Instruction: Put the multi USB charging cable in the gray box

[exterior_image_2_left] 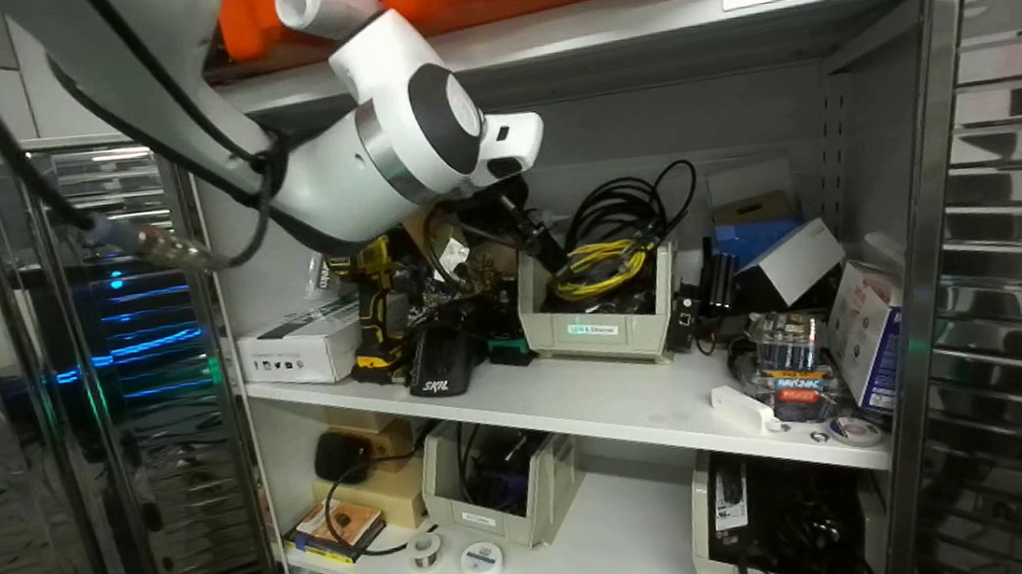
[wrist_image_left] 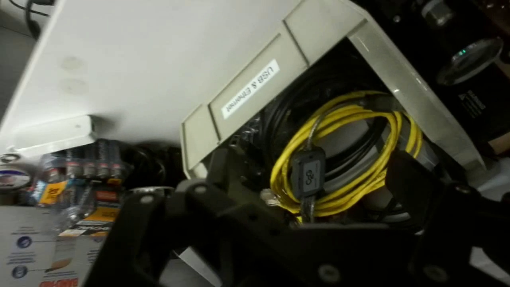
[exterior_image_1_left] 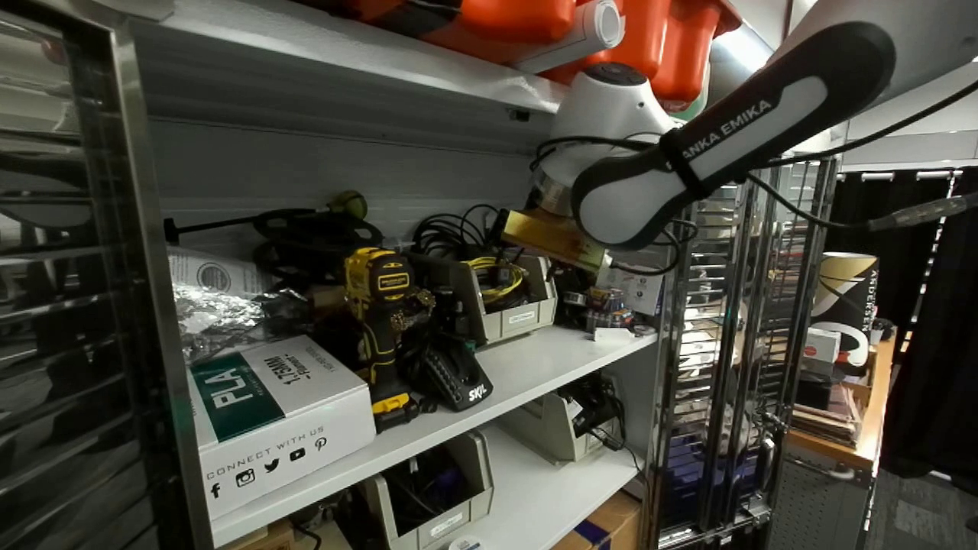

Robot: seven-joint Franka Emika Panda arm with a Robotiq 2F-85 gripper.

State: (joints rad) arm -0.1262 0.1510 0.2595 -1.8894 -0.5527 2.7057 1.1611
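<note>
On the bench (exterior_image_2_left: 616,403) stand one gray box (exterior_image_2_left: 633,331), one yellow-and-black power drill (exterior_image_2_left: 373,310), one SKIL charger (exterior_image_2_left: 439,358) and, at the front left corner, one white-and-green filament carton (exterior_image_1_left: 306,405). Two more gray bins (exterior_image_2_left: 554,494) and two spools (exterior_image_2_left: 481,560) stand on the lower bench (exterior_image_2_left: 613,521).

The gray box is upright, its low front wall labelled "USB & Ethernet", set back from the front edge. In it lie one yellow Ethernet coil (wrist_image_left: 285,159), black cables, and a gray cable with one dark block (wrist_image_left: 308,172) across the coil; which is the multi USB charging cable I cannot tell.

The pincer (wrist_image_left: 312,171) is over the gray box, fingers spread wide, the coil showing between them.

Bare bench lies between gray box and front edge, continuing right to one white block (exterior_image_2_left: 740,410) near that edge. Rayovac batteries (exterior_image_2_left: 796,372) crowd the front right corner; on the left, the charger sits near the front edge.
</note>
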